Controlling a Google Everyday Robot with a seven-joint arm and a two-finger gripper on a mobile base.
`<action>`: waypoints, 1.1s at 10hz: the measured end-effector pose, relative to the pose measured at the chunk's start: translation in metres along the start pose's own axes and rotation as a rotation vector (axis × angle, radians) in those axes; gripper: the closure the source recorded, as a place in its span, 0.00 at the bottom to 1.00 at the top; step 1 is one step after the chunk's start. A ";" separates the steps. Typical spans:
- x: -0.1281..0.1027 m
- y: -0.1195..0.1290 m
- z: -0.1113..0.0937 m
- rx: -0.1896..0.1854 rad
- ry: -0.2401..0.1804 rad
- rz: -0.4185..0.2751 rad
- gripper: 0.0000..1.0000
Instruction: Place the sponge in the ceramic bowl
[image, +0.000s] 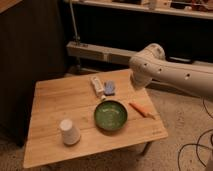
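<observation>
While the wooden table (52, 102) is standing with free floor along its front and right edges, its contents are lying as follows, left to right.

1. White upturned cup (70, 132): sitting mouth down near the front left corner, well apart from everything else and leaving the left half of the top open.
2. White tube (97, 86): lying flat near the middle of the back edge, pointing roughly front to back.
3. The sponge (109, 88): resting flat on the boards just beside the tube's right side, behind the bowl and outside it. Its top is showing unobstructed, likely reachable from above.
4. The ceramic bowl (110, 116): sitting upright right of centre, toward the front edge, its green inside showing nothing in it. A strip of bare wood is separating it from the sponge.
5. Orange stick (139, 109): lying slantwise just right of the bowl, near the right edge; a careless pass there could be knocking it off.
6. White arm (167, 72): reaching in from the right, its rounded end hanging above the back right corner, clear of the tabletop.
7. Gripper: not showing apart from the arm's end, presumably somewhere by that corner; it is partly closed, but whether it is holding anything cannot be told.
</observation>
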 end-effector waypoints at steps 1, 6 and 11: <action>-0.001 0.000 -0.001 0.001 -0.002 0.001 0.76; -0.081 -0.012 -0.073 0.003 -0.175 0.000 0.76; -0.159 0.030 -0.072 -0.105 -0.290 -0.018 0.76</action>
